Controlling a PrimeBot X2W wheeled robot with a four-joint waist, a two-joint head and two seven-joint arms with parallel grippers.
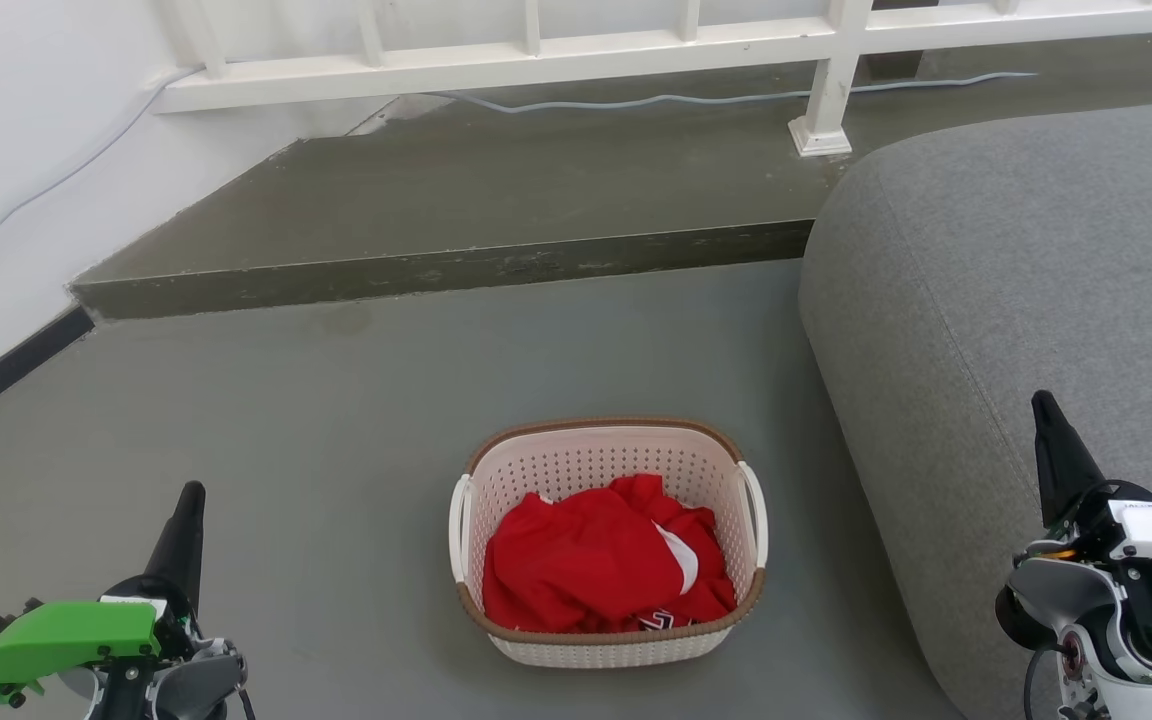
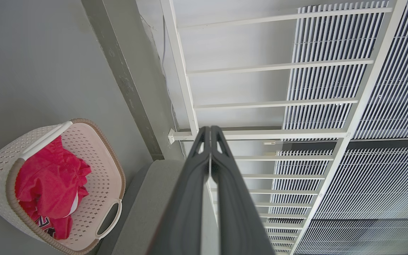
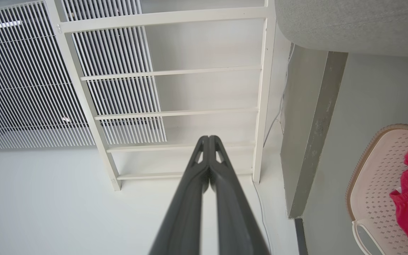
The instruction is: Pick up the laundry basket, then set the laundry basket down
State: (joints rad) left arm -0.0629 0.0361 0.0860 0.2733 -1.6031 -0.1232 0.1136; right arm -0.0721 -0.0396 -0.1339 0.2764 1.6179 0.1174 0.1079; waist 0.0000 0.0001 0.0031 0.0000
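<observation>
Laundry basket (image 1: 606,648): stands upright on the grey floor (image 1: 286,450), centred ahead of the robot, between the two arms and well apart from both; the grey sofa (image 1: 1016,280) is close on its right side
Contents: a crumpled red garment (image 1: 586,560) lies loose inside, below the brown rim
Facing: mouth up, base flat on the floor, one long wall turned to the robot
Long axis: seems to run across the robot, from the left loop handle (image 1: 458,530) to the right loop handle (image 1: 756,515), though the downward angle foreshortens it, so this is a judgement
Left gripper (image 1: 190,497): low at the left, fingers pressed together, holding nothing
Right gripper (image 1: 1043,405): low at the right over the sofa edge, fingers likewise closed on nothing; the wrist view shows the tips touching
Stage: lift not yet begun, by my reading, since neither handle is touched
Risk, closed fingers: reaching in as they stand would push the light basket away instead of gripping a handle
Risk, uneven lift: one side rising first would tip the basket and let the garment slide out
Risk, sofa: the right arm has little room there and could catch on the cushion
Risk, thin loops: a shallow pinch may slip under load
</observation>
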